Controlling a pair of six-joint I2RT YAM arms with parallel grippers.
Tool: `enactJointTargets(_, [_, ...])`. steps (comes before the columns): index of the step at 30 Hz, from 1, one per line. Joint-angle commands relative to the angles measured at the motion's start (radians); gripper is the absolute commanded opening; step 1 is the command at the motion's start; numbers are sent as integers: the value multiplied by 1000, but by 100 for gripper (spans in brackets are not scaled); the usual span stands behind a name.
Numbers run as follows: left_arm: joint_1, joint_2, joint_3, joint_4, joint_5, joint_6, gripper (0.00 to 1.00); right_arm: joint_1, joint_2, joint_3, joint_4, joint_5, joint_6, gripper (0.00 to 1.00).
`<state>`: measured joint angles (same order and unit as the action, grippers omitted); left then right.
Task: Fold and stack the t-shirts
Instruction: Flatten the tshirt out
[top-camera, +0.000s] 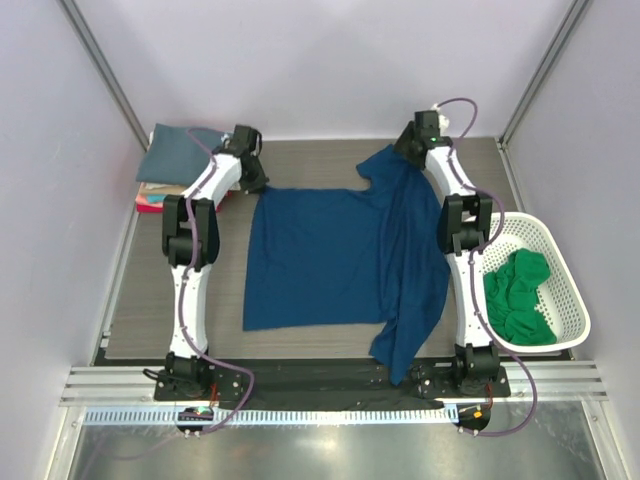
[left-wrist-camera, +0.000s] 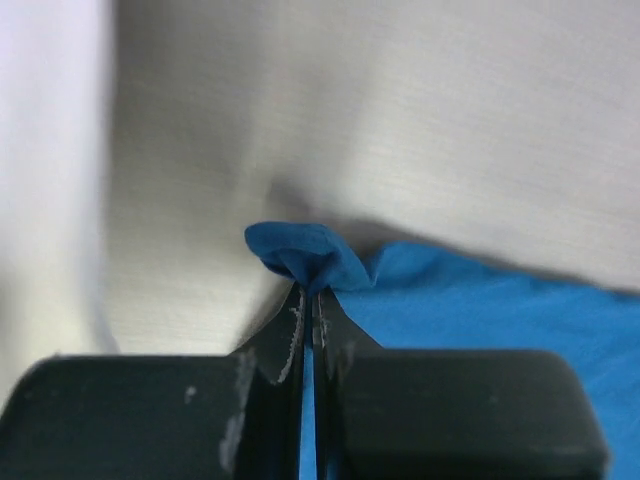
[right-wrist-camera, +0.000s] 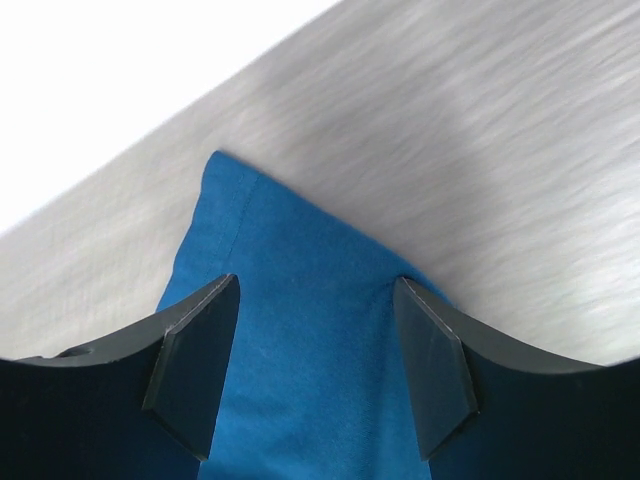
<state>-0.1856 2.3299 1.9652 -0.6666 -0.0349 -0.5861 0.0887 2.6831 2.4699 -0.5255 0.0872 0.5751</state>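
A navy blue t-shirt (top-camera: 330, 260) lies spread on the table, its right side folded over. My left gripper (top-camera: 257, 183) is shut on the shirt's far left corner; the left wrist view shows blue cloth (left-wrist-camera: 305, 258) pinched between the closed fingers. My right gripper (top-camera: 398, 152) is open above the shirt's far right sleeve; the sleeve cloth (right-wrist-camera: 300, 330) lies between its two fingers (right-wrist-camera: 195, 365), touched but not gripped. A bright green t-shirt (top-camera: 520, 295) lies bunched in the basket. A folded slate-blue shirt (top-camera: 175, 152) lies on a stack at the far left, with a red one (top-camera: 150, 203) under it.
A white mesh basket (top-camera: 565, 265) stands at the right edge. The folded stack sits at the far left corner. Grey walls enclose the table on three sides. A metal rail (top-camera: 330, 385) runs along the near edge.
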Motion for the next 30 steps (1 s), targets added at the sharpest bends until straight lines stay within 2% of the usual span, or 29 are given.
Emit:
enactJointTargets(1, [28,60,260,-123,-140,61,0,-66,95,41,-44,11,75,70])
enactJointTargets(4, [50,185,525,-210,-201,78,0,-66,96,46,45,-49,103,71])
enactJointTargets(7, [66,217,603,-191,-227,74,0,-64,92,47,112,-59,127,74])
enactJointTargets(8, [67,207,597,-179,-223,66,4,-66,92,47,140,-67,132,78])
enactJointTargets(9, [66,192,584,-171,-208,65,14,-66,93,52,160,-75,126,81])
enactJointTargets(10, [61,151,537,-147,-154,65,39,-66,87,61,200,-128,118,84])
enactJointTargets(11, [55,120,500,-137,-152,65,51,-66,80,64,217,-151,111,89])
enactJointTargets(13, [32,57,427,-102,-145,63,68,-64,52,60,245,-196,83,92])
enactJointTargets(15, [20,-38,327,-91,-132,49,79,-63,-11,46,248,-247,57,95])
enactJointTargets(20, [-40,-248,143,-102,-144,42,80,-56,-254,-181,248,-236,11,100])
enactJointTargets(21, [-47,-347,35,-105,-151,35,80,-53,-355,-224,245,-219,2,100])
enactJointTargets(23, [-58,-452,-104,-84,-155,9,80,-41,-457,-374,222,-182,-24,100])
enactJointTargets(24, [-55,-557,-246,-58,-164,0,80,-32,-570,-429,194,-144,-33,100])
enactJointTargets(26, [-52,-674,-414,-22,-171,-20,80,-4,-685,-612,153,-92,-47,100])
enactJointTargets(27, [-51,-779,-565,1,-177,-29,80,5,-742,-682,112,-42,-47,100])
enactJointTargets(28, [-40,-826,-635,16,-174,-40,80,20,-857,-826,85,42,-46,100])
enactJointTargets(30, [-32,-923,-780,71,-166,-64,80,86,-968,-984,39,133,-26,100])
